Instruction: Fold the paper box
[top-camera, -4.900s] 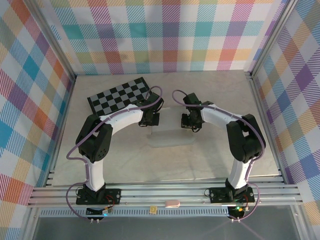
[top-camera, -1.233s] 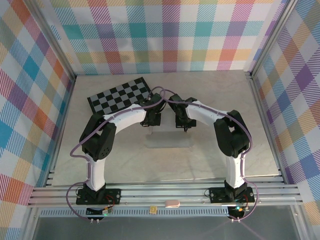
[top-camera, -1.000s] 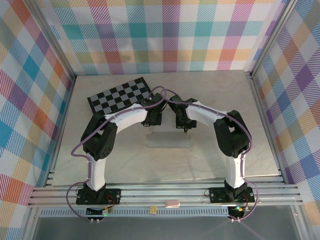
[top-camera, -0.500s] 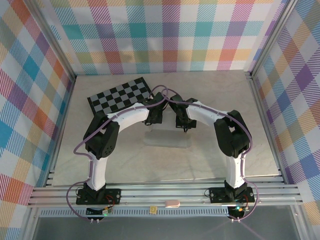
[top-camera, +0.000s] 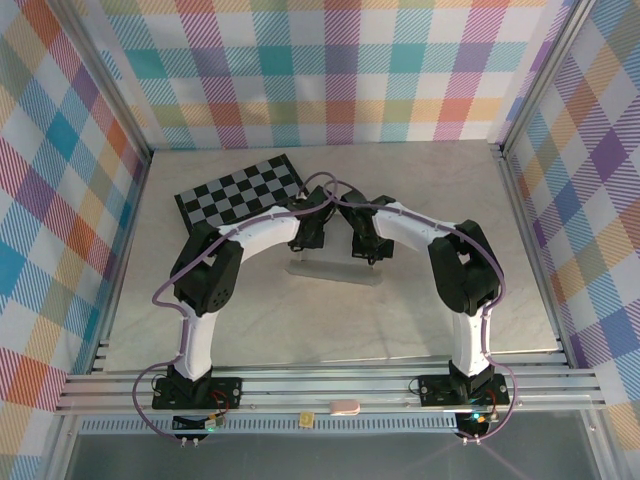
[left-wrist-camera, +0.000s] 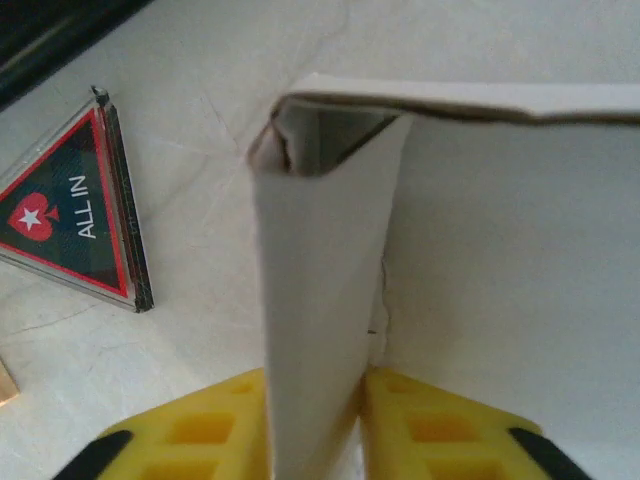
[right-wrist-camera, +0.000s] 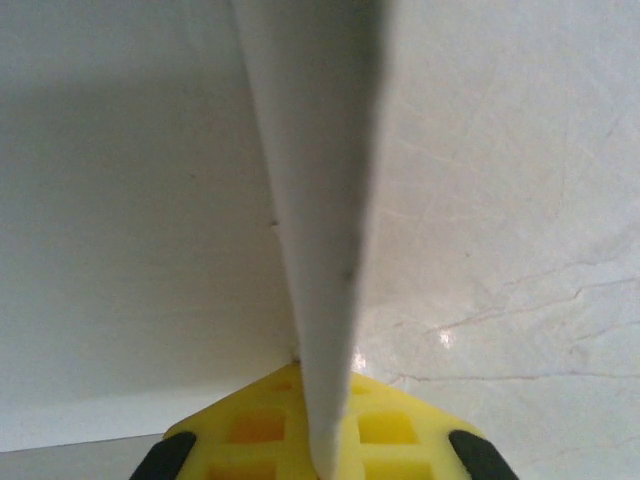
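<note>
Left end effector (left-wrist-camera: 315, 405): its yellow fingers (left-wrist-camera: 190, 430) stand on either side of an upright white wall of the paper box (top-camera: 335, 272). It cannot be told whether they pinch the wall or only flank it. Right end effector (right-wrist-camera: 325, 415): closed narrowly on another upright wall of the same box, seen edge-on, with card running up between its fingers.

Counter (top-camera: 450, 200): pale and marble-patterned, with both arms reaching to its middle. Checkered board (top-camera: 240, 190): black and grey, lying flat toward the far left, apart from the box. The paper box sits at mid-counter on the near side of the board, directly under the two wrists, which nearly meet above it. In the left wrist view the wall meets a second panel at a folded corner, with a small hollow showing at the top. Triangular "ALL IN" token (left-wrist-camera: 70, 215): red-edged, flat on the counter just left of that corner.

Probable hazards:
- If the left fingers are slack, the thin card may spring back and the corner may open.
- If the box is held by the right pinch alone, any sideways pull could twist or crease the wall.
- The box could also skid on the smooth counter.
- The wrists are close enough that a small inward move may bring them into contact.
</note>
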